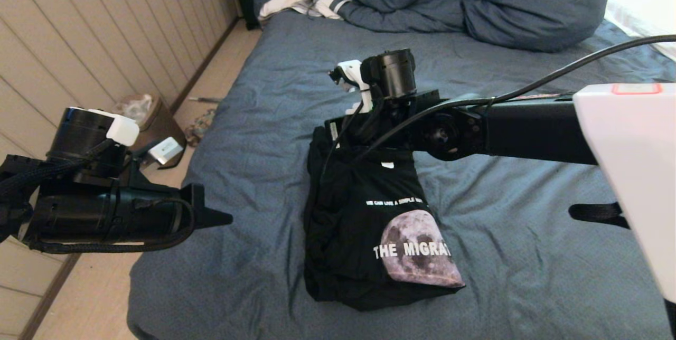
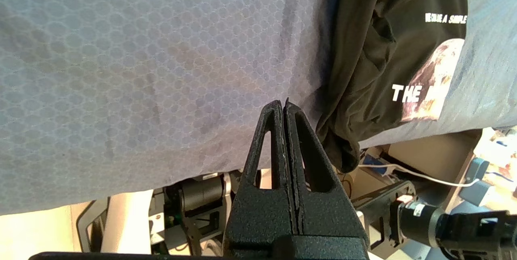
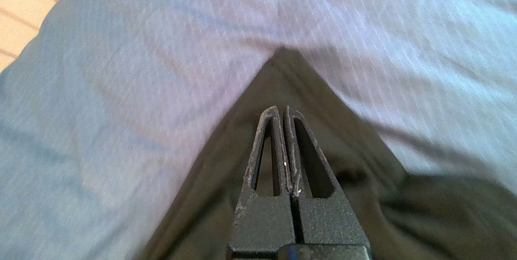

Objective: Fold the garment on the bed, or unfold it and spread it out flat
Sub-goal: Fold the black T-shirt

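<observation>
- The shirt lies folded into a narrow bundle on the bed, near its middle and toward the near edge, print side up.
- Its long axis runs near to far, tilted slightly; the moon print and lettering sit at the near right part, and the far end is hidden under the right arm.
- The right end effector is clenched, fingers pressed together with no cloth seen between them. In the right wrist view it hovers over a pointed black corner of the shirt, whose tip points away from the fingers onto the blue sheet.
- That puts the right arm far nearer the shirt: it reaches in from the right, over the far end of the bundle.
- The left end effector is also clenched and empty, held left of the shirt over bare sheet at the bed's left edge, tip pointing right toward the bundle.
- My guess is that the right one must open before taking that corner.
</observation>
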